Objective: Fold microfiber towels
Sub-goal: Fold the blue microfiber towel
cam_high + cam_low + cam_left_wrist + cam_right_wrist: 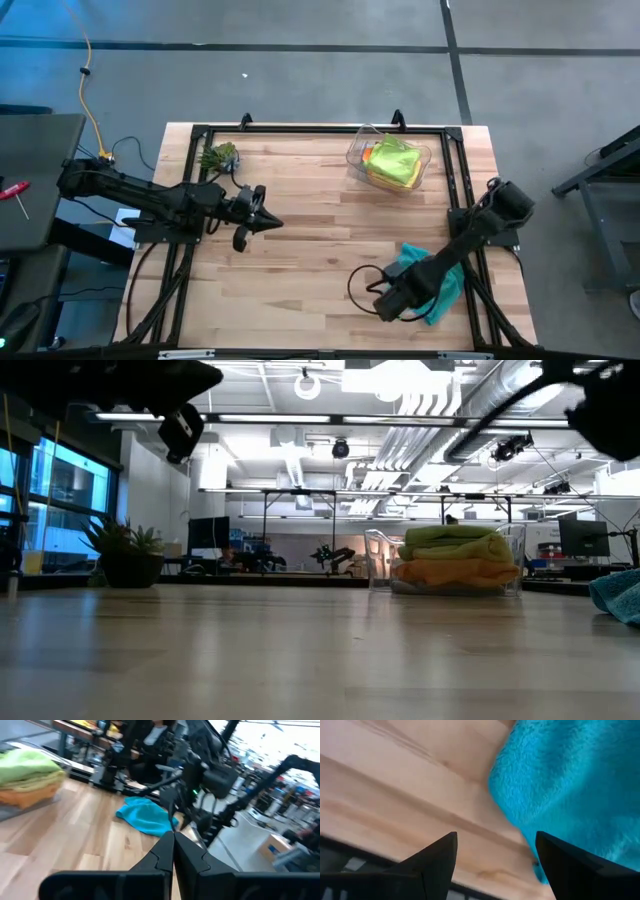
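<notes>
Right gripper (pixel 495 865) is low at the near right corner of the table (pixel 300 230), over the edge of the teal towel (pixel 440 280). Its two fingers stand wide apart, with nothing between them; the right wrist view shows bare wood in the gap and the teal pile just beside one finger. Whether that finger touches the cloth cannot be told. From above, the arm covers the middle of the teal towel, so only its far corner and right side show; its full outline and any fold are hidden. In the low view only a sliver of the towel appears at the right edge, cut off.

Left gripper (pixel 268 222) hangs over the left half of the table, well apart from every towel. Fingers pressed together to a point, holding nothing.

Clear bin (pixel 388 160) sits at the far side, right of centre. Inside it is a stack: lime green towel (pixel 455 540) on top, orange towel (pixel 455 572) at the bottom, and a yellow towel (pixel 392 180) showing at the near side from above. The stack reads as folded in the low view, though the layers between green and orange are hard to separate. No grey cloth can be made out.

Small plant (pixel 220 157) stands at the far left corner.
</notes>
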Controlling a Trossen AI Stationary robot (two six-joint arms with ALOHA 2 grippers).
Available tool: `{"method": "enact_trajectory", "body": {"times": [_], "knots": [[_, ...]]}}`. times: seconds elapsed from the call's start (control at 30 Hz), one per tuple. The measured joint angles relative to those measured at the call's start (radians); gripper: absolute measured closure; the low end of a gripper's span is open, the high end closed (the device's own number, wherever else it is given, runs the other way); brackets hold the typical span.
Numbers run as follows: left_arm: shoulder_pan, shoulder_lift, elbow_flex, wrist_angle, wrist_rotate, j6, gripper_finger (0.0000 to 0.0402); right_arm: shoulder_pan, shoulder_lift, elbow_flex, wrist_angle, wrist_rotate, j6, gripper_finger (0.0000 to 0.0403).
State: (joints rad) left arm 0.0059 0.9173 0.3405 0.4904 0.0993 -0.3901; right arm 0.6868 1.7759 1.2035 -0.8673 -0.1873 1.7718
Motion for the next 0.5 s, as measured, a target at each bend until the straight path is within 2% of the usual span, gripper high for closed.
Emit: {"method": "enact_trajectory", "body": {"times": [0.17,0.4,0.5], "knots": [[0.0,0.0,0.0,0.0,-0.079,0.0,0.0401,0.0,0.06,0.0,-0.018,-0.004,-0.007,0.0142],[0.0,0.0,0.0,-0.001,-0.092,-0.005,0.0401,0.0,0.118,0.0,-0.037,0.002,-0.007,0.0144],[0.0,0.001,0.0,-0.001,-0.115,-0.036,0.0401,0.0,0.132,0.0,-0.095,0.003,-0.007,0.0159]]}}
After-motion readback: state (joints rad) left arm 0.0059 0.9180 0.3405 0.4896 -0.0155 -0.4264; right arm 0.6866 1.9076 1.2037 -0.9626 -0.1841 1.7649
